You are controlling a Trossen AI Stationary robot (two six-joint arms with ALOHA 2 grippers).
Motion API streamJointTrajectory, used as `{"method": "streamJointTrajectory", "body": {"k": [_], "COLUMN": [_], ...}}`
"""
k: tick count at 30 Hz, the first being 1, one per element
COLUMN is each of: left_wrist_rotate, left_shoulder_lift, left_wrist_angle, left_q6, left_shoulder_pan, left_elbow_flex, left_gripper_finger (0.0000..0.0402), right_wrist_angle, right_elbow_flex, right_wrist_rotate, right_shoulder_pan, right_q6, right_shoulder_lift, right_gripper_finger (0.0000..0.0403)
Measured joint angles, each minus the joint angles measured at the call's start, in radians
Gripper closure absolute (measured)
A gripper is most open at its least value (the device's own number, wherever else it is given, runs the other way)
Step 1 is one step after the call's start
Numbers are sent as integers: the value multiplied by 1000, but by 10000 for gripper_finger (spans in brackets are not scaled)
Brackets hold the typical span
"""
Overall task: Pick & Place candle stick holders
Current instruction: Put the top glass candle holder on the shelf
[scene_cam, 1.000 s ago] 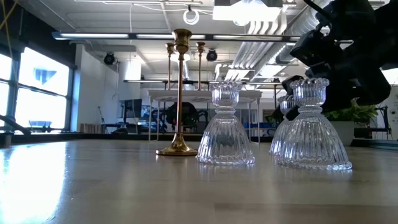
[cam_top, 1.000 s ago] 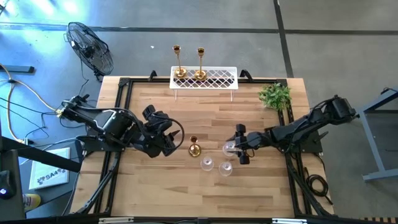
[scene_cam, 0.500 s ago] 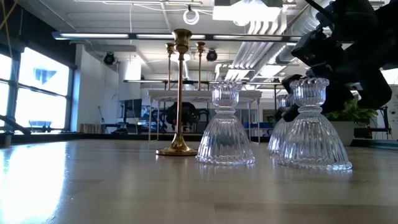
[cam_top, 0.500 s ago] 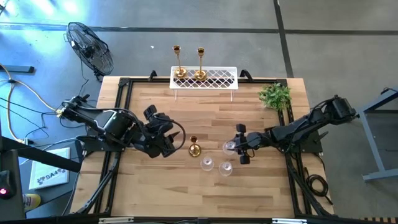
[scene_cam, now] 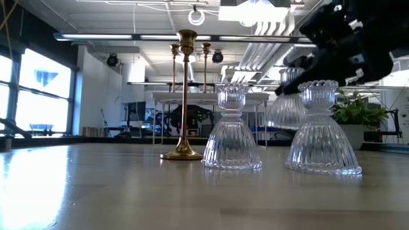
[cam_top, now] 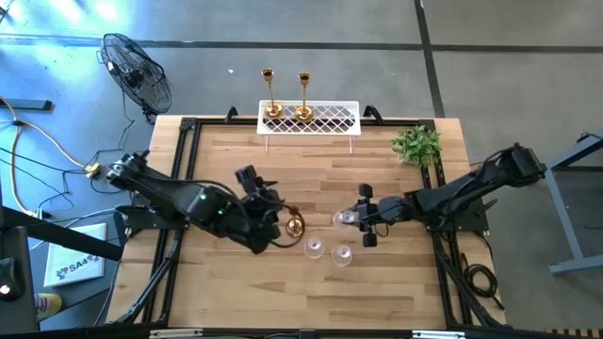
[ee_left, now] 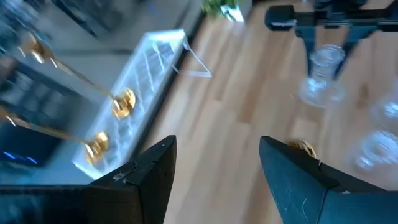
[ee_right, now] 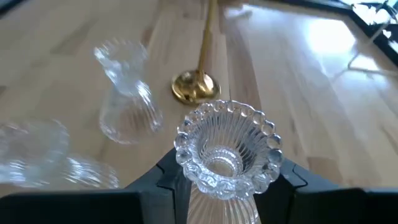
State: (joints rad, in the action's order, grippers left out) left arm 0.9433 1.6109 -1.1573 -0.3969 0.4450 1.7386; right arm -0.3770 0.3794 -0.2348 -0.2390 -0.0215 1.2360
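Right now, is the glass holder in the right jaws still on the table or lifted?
Lifted. In the low view the glass holder hangs above the tabletop, gripped by the right gripper, while its two neighbours stand.

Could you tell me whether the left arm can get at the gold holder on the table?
Probably yes: the left tool is open right beside the gold holder, with bare table between them and nothing blocking.

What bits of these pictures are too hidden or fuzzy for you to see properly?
- Left wrist view: the gold holder on the table shows only a blurry sliver; a finger of the open left tool covers the rest.
- Right wrist view: the raised glass holder, gripped by the right tool, has its base cut off by the picture's edge.
- Low view: the front glass holder covers part of the raised one.
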Motion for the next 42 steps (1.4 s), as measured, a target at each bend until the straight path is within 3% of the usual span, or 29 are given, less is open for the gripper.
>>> {"method": "streamJointTrajectory", "body": {"k": [5, 8, 16, 19, 24, 31, 34, 38, 42], "left_wrist_rotate": [60, 42, -242, -374, -485, -464, -448, -581, -605], "left_shoulder_lift": [63, 80, 125, 127, 127, 127, 127, 127, 134], "left_wrist_angle": [137, 253, 599, 658, 704, 754, 760, 712, 714], "left_q6": [178, 274, 518, 617, 713, 725, 704, 795, 846], "left_shoulder_pan": [0, 0, 0, 0, 0, -1, -1, -1, 0], "left_elbow_flex": [0, 0, 1, 1, 1, 1, 1, 1, 2], "left_gripper_finger": [177, 177, 177, 176, 176, 175, 159, 127, 111], "right_wrist_angle": [118, 190, 257, 261, 284, 289, 291, 291, 291], "right_elbow_flex": [43, 56, 77, 78, 78, 78, 78, 78, 78], "right_wrist_rotate": [-8, -17, -3, -1, -1, 2, 2, 2, -1], "right_shoulder_pan": [1, 0, 0, 0, 0, 0, 0, 0, 0], "right_q6": [-27, -38, -51, -51, -48, -48, -46, -40, -44], "right_shoulder_lift": [-134, -200, -307, -319, -319, -320, -320, -320, -320], "right_gripper_finger": [282, 282, 282, 282, 282, 282, 282, 282, 282]}}
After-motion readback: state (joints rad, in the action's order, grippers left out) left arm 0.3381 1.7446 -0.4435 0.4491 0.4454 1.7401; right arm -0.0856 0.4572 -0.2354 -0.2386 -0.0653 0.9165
